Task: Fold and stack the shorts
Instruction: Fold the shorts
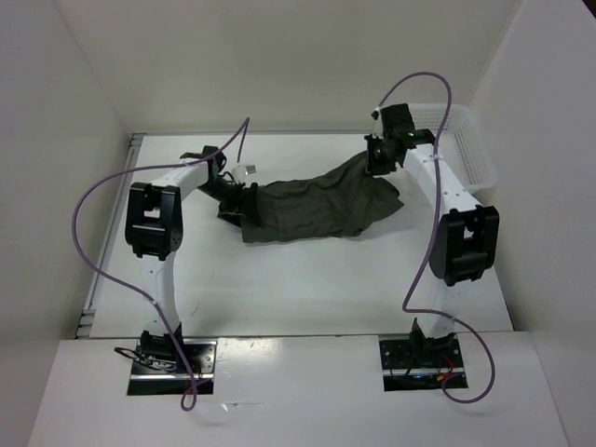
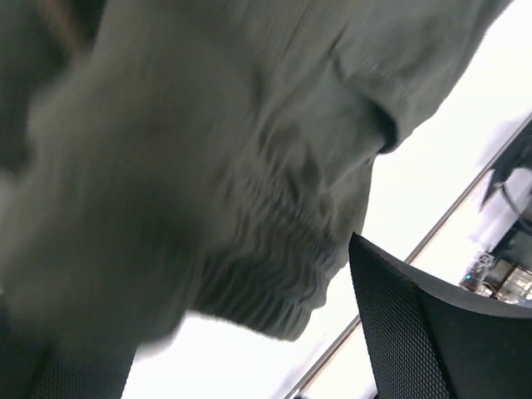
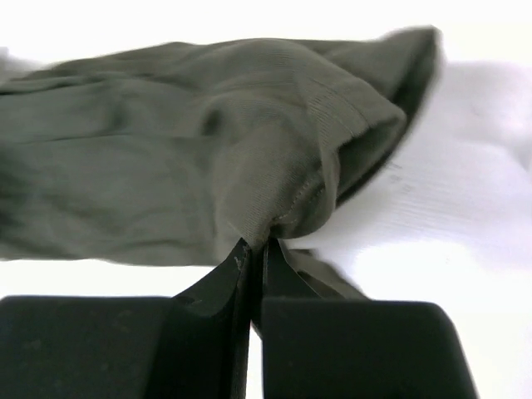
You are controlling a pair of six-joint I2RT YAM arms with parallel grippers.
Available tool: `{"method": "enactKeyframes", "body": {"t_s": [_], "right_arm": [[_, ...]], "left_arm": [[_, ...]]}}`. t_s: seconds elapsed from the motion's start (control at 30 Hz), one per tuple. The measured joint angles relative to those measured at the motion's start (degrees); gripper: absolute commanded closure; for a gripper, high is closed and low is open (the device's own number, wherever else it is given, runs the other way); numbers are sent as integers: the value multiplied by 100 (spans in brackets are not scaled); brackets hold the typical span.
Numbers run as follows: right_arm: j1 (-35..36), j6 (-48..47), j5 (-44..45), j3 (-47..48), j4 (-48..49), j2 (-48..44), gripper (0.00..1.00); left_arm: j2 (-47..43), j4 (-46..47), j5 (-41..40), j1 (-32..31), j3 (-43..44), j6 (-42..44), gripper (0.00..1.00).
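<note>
Your right tool (image 3: pixel 253 249) is pinched tight on a hemmed edge of the shorts (image 1: pixel 317 205), which lie crumpled and strung out across the far half of the table (image 1: pixel 307 298) between the two arms. Your left tool (image 1: pixel 226 177) stands wide apart with the ribbed waistband (image 2: pixel 274 274) bunched against it, gripping nothing. The step, I judge, is spreading the cloth flat: take one layer of waistband with the left, not the whole bunch, then draw the ends apart low over the table. The table is smooth and white, boxed in by white walls (image 1: pixel 279 65); a white mesh basket (image 1: pixel 470 149) sits in the far right corner, just behind the right arm.
</note>
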Motion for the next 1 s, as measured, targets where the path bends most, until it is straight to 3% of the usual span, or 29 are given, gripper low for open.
{"method": "enactKeyframes", "body": {"t_s": [0.13,0.17,0.27,0.43,0.6,0.8,0.83,1.0], "right_arm": [[621,120,0,691,-162,175,100],[824,175,-7,892,-166,262,100],[1373,391,-2,1381,-177,546,100],[2103,898,-2,1823,-212,1139,100],[2568,1364,70,2374,-275,1923,100],[2863,1626,59,2435,-321,2103,100],[2898,1639,33,2435,-319,2103,84],[2979,1547,-442,2435,-286,2151,52]], "left_arm": [[295,-68,72,-238,431,-87,15],[323,-48,63,-284,452,-79,25],[417,-11,37,-391,487,-85,39],[527,-39,61,-424,579,-85,41],[533,-55,114,-424,586,-94,35],[533,-120,155,-442,636,-109,28],[533,-136,151,-448,647,-109,27],[533,-175,122,-463,691,-109,24]]}}
